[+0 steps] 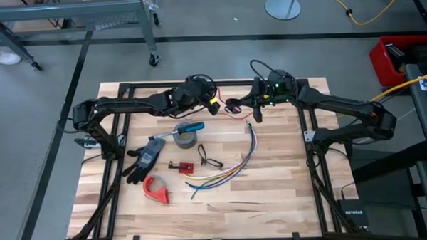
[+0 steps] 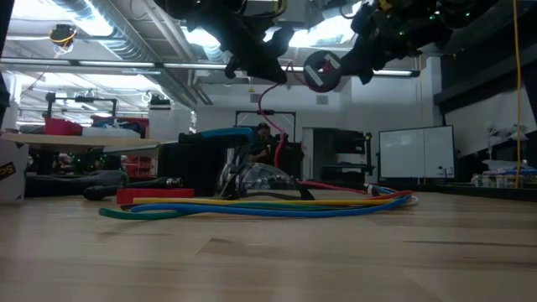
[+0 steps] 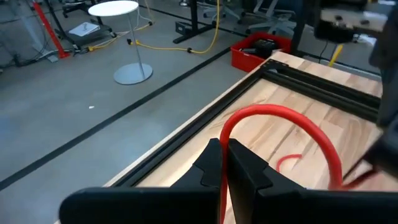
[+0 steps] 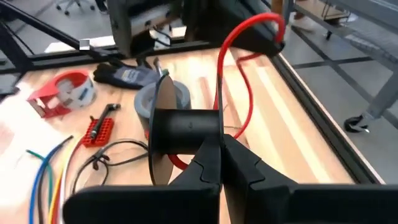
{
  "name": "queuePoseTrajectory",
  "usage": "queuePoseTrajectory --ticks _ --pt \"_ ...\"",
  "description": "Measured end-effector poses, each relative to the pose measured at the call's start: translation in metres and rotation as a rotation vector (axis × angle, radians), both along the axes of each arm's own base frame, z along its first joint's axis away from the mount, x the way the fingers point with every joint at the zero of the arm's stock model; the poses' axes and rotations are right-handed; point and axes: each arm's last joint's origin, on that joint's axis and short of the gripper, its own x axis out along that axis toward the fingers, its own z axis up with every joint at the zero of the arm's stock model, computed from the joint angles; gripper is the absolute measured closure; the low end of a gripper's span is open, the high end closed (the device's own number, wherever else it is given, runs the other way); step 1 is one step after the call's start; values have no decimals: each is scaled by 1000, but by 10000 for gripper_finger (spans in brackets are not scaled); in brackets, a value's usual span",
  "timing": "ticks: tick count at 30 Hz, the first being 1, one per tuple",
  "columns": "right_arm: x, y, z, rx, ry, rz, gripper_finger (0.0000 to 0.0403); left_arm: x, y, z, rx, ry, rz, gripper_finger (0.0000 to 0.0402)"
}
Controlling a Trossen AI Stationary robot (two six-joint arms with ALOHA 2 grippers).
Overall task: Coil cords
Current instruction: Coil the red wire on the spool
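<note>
The red wire (image 1: 231,107) runs between my two grippers above the table's far middle. My left gripper (image 3: 222,149) is shut on it. From there the wire arcs over (image 3: 280,112) to a black spool (image 4: 186,127) at the tips of my right gripper (image 4: 222,144), which is also shut. In the low view the spool (image 2: 323,70) hangs high above the table, and a slack red strand (image 2: 273,105) drops below my left gripper (image 2: 270,71). My left gripper pinches the red wire (image 3: 222,140) between its two fingertips, a single strand lifted clear of the table. Beyond the tips the wire rises and bends away in a slack arc. My right gripper is shut at the near end of the spool's barrel (image 4: 214,127), and the spool is lifted clear with its axis level. The fingers hide the place of contact. A red strand (image 4: 219,93) runs down to the same spot; whether it is pinched too I cannot tell.
On the table lie a grey tape roll (image 1: 185,139), a blue-handled screwdriver (image 1: 190,127), a black glove (image 1: 145,159), a red tape dispenser (image 1: 157,189), a small red piece (image 1: 181,166), a pair of clear glasses with a thin black frame and a bundle of multicoloured wires (image 1: 235,165).
</note>
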Motion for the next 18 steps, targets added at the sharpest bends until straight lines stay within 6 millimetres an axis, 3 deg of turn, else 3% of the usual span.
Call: queuePoseTrajectory --ticks 18 --pt "18 -11 -16 -125 71 -286 401 5 -1 9 -97 -187 -50 401"
